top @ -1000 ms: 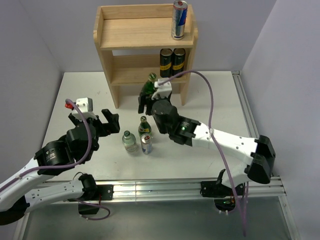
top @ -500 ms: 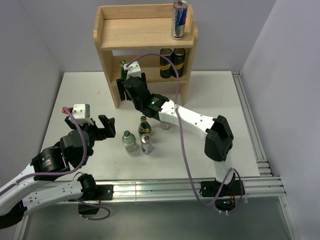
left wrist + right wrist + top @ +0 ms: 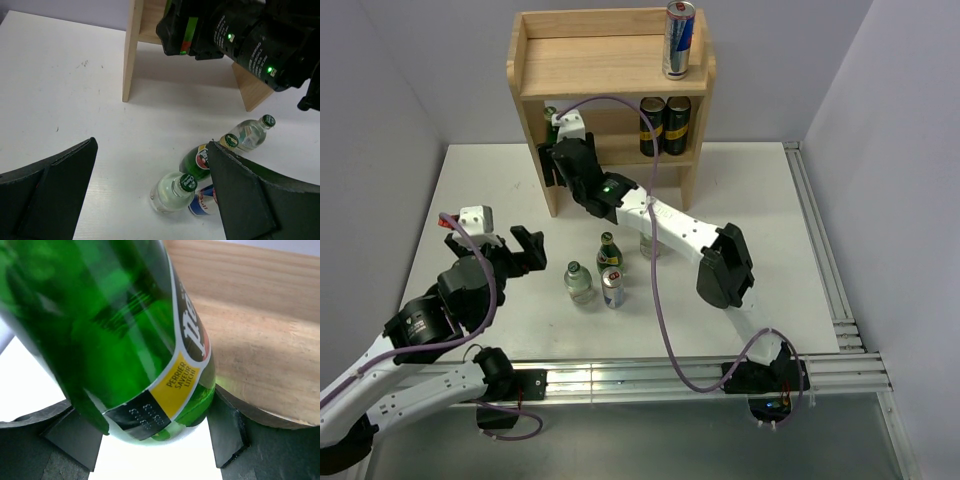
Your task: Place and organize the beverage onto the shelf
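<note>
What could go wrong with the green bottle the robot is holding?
The green bottle in the right hand sits close to the left side panel of the shelf and could bump it going in. The purple cable loops in front of the dark cans and might nudge them over.

Green bottle (image 3: 125,340), right wrist view: the yellow label patch reads "PERRIER SAVEUR LITCHI". The large white script above it is cut off, only "Pe" legible. The small white print on the black band below is too blurred.

Left wrist view: lettering on the can (image 3: 202,206) and on the clear bottle (image 3: 170,192) cap is illegible.
</note>
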{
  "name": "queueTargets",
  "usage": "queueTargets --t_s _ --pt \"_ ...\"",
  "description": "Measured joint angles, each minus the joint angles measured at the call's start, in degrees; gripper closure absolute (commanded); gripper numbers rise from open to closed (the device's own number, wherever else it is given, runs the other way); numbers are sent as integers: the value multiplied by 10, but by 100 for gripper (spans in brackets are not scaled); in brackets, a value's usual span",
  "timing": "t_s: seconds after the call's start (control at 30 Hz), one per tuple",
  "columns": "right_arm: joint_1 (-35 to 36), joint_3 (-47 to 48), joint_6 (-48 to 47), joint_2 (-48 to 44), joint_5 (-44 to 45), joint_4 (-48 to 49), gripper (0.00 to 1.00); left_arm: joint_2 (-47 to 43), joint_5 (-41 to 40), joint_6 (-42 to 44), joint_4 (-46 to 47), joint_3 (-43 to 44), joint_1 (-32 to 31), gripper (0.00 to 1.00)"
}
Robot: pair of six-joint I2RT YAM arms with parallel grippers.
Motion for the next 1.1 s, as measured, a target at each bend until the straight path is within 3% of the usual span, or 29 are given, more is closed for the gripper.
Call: queueTargets --t_s 0.6,1.1 --pt "-29 19 6 31 -11 16 100 5 36 9 23 -9 69 1" --pt "-36 29 -14 72 1 116 100 19 71 14 37 -9 108 1"
